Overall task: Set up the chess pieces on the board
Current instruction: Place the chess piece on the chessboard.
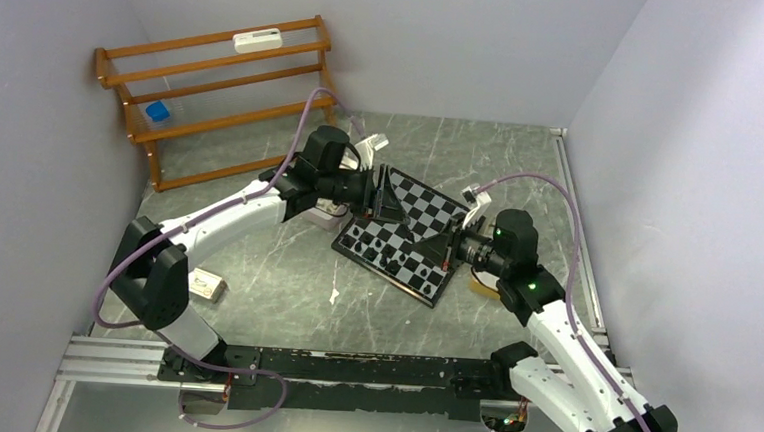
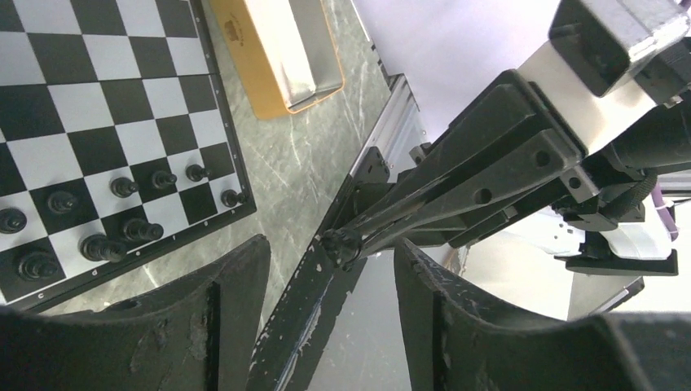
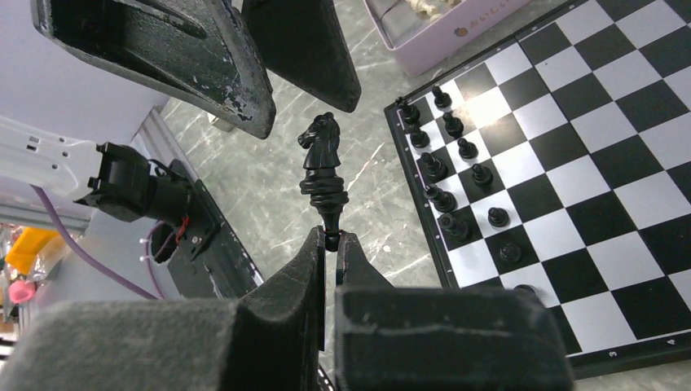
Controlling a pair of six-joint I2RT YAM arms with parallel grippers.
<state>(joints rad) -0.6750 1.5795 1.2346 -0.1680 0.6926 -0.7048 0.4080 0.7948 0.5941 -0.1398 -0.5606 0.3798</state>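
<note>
Our right end effector [image 3: 330, 240] is closed on the base of a small black knight chess piece [image 3: 323, 167]. Our left end effector [image 2: 330, 252] is partly open, its fingers either side of the knight, apart from it. The flat black-and-white checked board [image 3: 619, 147] lies well below both.

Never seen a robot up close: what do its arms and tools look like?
The left arm and right arm have smooth white shells with chunky black joints. A purple cable loops along each. The right one shows green lights. The left tool and right tool each have two black wedge-shaped fingers; the left's are scuffed with pale flecks.
</note>
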